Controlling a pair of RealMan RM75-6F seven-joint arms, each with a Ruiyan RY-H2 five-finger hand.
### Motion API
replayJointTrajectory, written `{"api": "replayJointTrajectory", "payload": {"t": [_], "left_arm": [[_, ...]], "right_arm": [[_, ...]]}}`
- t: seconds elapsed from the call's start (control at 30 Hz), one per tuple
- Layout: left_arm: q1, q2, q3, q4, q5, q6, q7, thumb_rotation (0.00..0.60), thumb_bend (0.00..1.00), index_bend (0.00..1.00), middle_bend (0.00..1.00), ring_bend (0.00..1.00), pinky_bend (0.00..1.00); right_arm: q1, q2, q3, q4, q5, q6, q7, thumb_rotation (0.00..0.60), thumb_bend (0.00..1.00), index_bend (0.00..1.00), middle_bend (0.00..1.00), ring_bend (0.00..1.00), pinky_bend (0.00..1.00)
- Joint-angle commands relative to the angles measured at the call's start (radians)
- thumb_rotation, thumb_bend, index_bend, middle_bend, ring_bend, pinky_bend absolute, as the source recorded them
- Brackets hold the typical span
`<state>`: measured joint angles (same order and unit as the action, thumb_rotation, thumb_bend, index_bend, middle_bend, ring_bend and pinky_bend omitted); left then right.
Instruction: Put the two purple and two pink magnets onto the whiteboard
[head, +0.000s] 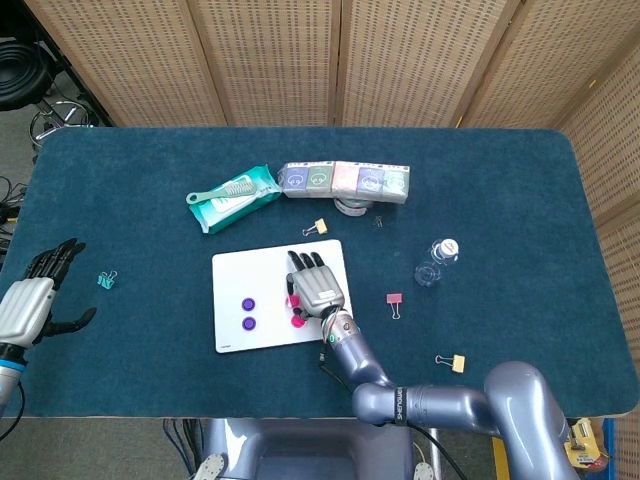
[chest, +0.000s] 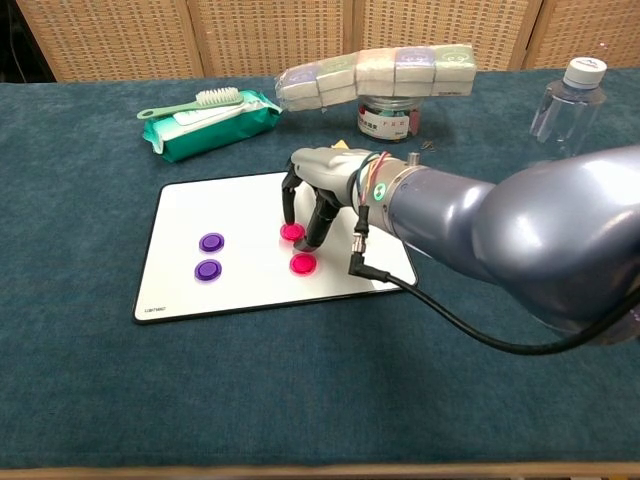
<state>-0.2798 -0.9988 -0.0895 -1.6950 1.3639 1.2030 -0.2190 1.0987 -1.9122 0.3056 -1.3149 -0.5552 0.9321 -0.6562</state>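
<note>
The whiteboard (head: 270, 275) (chest: 230, 205) lies flat on the blue table. Two purple magnets (chest: 211, 242) (chest: 208, 269) sit on its left half, also visible from the head camera as purple magnets (head: 248, 303) (head: 249, 323). One pink magnet (chest: 303, 264) (head: 297, 321) lies free near the board's middle. Just behind it, the other pink magnet (chest: 291, 232) rests on the board, pinched between fingertips of my right hand (chest: 322, 182) (head: 317, 285). In the head view that magnet is mostly visible beside the hand. My left hand (head: 35, 300) hovers at the table's left edge, fingers apart, holding nothing.
Behind the board are a green wipes pack with a toothbrush on it (head: 232, 197) (chest: 205, 118), a row of tissue packs (head: 345, 180) on a jar, and a clear bottle (head: 437, 260). Binder clips lie scattered: teal (head: 106, 280), pink (head: 394, 303), yellow (head: 452, 362).
</note>
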Motion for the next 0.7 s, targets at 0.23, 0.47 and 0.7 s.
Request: {"api": "replayJointTrajectory", "payload": {"t": [0.23,0.47,0.7], "left_arm": [[-0.001,0.002,0.001,0.000,0.002,-0.003,-0.006,0.600,0.27,0.00,0.00,0.00,0.00],[-0.001,0.003,0.001,0.001,0.003,-0.003,-0.011,0.600,0.27,0.00,0.00,0.00,0.00],[-0.002,0.003,0.002,0.003,0.006,-0.004,-0.014,0.600,0.27,0.00,0.00,0.00,0.00]], "right_arm": [[0.000,0.002,-0.003,0.001,0.000,-0.010,0.002,0.600,0.38,0.44,0.00,0.00,0.00],[0.000,0.010,-0.003,-0.005,0.003,-0.017,0.004,0.600,0.38,0.36,0.00,0.00,0.00],[-0.004,0.025,0.003,-0.036,-0.011,-0.003,0.014,0.600,0.38,0.36,0.00,0.00,0.00]]}}
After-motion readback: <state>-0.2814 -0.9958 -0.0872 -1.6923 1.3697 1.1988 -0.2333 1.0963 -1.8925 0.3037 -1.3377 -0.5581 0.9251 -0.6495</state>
